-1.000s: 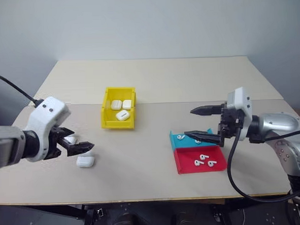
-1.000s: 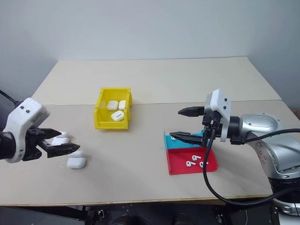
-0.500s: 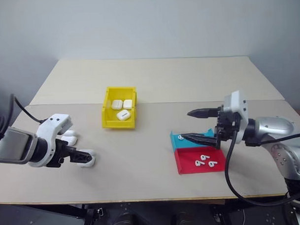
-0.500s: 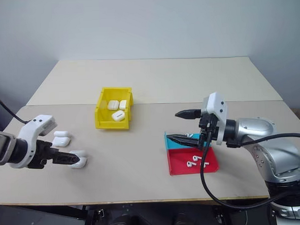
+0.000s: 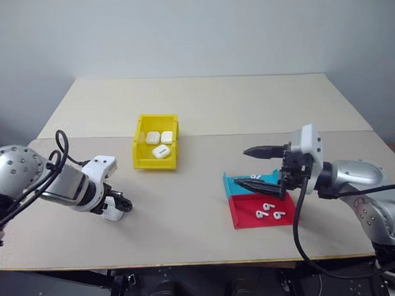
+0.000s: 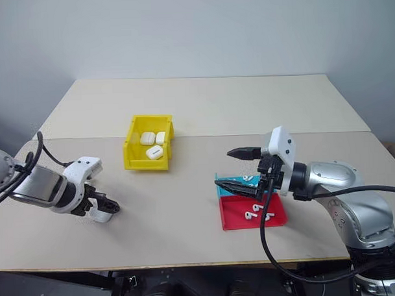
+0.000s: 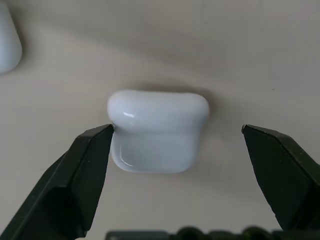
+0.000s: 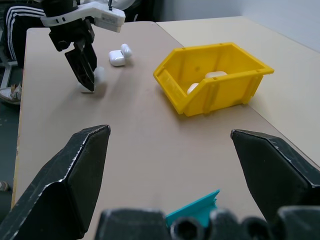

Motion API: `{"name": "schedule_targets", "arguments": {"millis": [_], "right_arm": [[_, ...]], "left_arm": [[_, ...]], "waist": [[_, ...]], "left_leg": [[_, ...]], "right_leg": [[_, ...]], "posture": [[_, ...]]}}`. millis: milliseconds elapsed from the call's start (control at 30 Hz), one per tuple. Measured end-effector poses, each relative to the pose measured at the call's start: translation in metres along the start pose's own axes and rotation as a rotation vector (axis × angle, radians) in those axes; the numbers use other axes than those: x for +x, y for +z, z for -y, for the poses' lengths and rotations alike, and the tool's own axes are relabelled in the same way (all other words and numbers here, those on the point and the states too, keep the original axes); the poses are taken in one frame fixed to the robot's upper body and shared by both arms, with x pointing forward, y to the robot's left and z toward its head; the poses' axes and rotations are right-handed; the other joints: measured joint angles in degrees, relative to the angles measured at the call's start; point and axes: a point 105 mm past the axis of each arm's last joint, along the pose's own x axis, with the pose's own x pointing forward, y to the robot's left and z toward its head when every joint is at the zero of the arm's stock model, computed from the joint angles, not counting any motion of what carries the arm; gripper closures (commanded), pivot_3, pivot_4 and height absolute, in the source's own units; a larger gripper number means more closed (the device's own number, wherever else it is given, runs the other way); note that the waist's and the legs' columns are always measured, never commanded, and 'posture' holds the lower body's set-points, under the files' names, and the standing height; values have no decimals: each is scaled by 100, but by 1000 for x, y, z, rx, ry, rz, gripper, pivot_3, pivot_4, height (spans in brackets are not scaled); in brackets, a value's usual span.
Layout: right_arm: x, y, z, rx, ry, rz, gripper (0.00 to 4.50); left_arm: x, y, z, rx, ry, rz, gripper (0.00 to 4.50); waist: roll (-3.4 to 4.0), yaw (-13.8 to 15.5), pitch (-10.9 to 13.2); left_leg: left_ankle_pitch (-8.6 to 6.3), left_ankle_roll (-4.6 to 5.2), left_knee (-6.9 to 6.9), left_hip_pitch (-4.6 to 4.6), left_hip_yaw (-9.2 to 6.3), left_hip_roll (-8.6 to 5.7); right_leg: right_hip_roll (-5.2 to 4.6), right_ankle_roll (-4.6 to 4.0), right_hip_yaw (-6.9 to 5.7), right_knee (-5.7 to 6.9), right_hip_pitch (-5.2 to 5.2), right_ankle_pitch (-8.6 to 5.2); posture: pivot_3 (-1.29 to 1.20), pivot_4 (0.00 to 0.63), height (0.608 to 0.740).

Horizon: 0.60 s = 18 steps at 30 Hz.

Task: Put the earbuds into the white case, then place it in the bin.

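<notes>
Head views. Table (image 5: 202,109): beige, two panels. Bin (image 5: 141,156): yellow, open-topped, left of centre, three white cases lying inside it. Left gripper (image 5: 119,206): pointed steeply down at a white case (image 5: 113,214) on the near left of the table, fingers parted astride it, nothing gripped. Right gripper (image 5: 255,167): roughly level, spread wide and empty, above the teal tray (image 5: 236,185). Red tray (image 5: 245,215): just in front of the teal one, earbuds (image 5: 269,212) lying loose on it.

Left wrist view. White case (image 7: 156,130): closed, flat on the table between the two black fingers (image 7: 85,175); one fingertip at its edge, the other well apart.

Right wrist view. Fingers (image 8: 75,175) wide apart, nothing between them. Bin (image 8: 215,80) ahead; left gripper (image 8: 85,70) beyond, standing over its case. One more case lies near it.
</notes>
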Motion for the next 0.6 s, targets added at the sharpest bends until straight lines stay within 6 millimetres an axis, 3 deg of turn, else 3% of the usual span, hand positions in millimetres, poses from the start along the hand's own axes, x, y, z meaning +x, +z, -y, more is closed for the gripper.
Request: {"name": "schedule_targets", "arguments": {"millis": [300, 600], "right_arm": [[-1, -3, -5, 14, -9, -4, 11], [1, -2, -8, 22, -15, 6, 11]], "left_arm": [[4, -6, -7, 3, 60, -36, 0], [2, -13, 3, 129, 86, -65, 0]], "waist": [[-1, -5, -1], [-1, -6, -1]], "left_leg": [[1, -2, 1, 0, -5, -1], [1, -2, 1, 0, -9, -1]], "right_leg": [[-1, 0, -2, 0, 2, 0], [-2, 0, 0, 1, 1, 0]], "posture": [[0, 150, 740], [0, 150, 740]]}}
